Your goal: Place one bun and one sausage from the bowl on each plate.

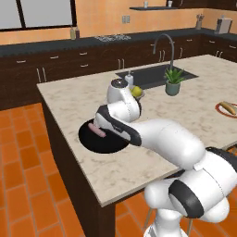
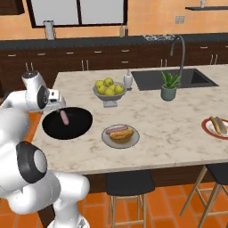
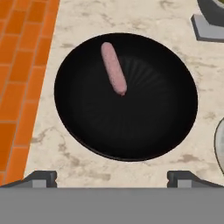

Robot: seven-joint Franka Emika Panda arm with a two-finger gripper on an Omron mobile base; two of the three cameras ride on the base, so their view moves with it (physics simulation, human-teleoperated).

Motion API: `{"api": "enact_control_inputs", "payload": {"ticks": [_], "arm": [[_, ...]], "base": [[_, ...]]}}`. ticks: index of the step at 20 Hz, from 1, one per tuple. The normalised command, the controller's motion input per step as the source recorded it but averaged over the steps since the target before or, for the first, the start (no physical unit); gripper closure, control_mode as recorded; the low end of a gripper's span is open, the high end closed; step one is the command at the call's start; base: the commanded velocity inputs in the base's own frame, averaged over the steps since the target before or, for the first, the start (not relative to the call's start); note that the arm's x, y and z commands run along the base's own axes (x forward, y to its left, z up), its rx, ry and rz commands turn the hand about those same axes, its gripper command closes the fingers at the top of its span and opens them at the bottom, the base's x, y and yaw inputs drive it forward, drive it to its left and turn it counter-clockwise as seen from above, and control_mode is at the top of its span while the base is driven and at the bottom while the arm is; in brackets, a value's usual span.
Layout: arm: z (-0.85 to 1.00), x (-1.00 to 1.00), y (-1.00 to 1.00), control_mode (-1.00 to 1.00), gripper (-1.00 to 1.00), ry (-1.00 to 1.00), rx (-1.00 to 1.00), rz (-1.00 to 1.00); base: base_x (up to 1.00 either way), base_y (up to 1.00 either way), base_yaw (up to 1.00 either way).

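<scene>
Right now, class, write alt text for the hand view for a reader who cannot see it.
One pinkish sausage lies in a wide black bowl on a marble counter, seen from above. The gripper is open, its fingertips near the bowl's rim; orange floor tiles run alongside.

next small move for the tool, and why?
Probably descend toward the sausage, turning to close across its width. It lies alone in the black bowl, and the tool hangs open above it with nothing held. The grey plate has a bun and sausage; the red-rimmed plate's contents are unclear.

The bowl (image 3: 144,127) looks glossy black, the sausage (image 3: 113,73) smooth (pinkish), the counter (image 3: 131,19) like polished veined marble.
</scene>
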Motion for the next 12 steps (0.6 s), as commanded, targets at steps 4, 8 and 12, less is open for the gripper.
{"api": "enact_control_inputs", "payload": {"ticks": [4,8,12], "arm": [[-0.81,0.63,0.04,-1.0,-1.0,0.0,-0.08,0.0],[-0.68,0.84,0.19,-1.0,-1.0,0.0,-0.08,0.0],[-0.65,0.58,0.01,-1.0,-1.0,-0.02,-0.05,0.0]], "base": [[0.0,0.0,0.0],[0.0,0.0,0.0],[0.0,0.0,0.0]]}}
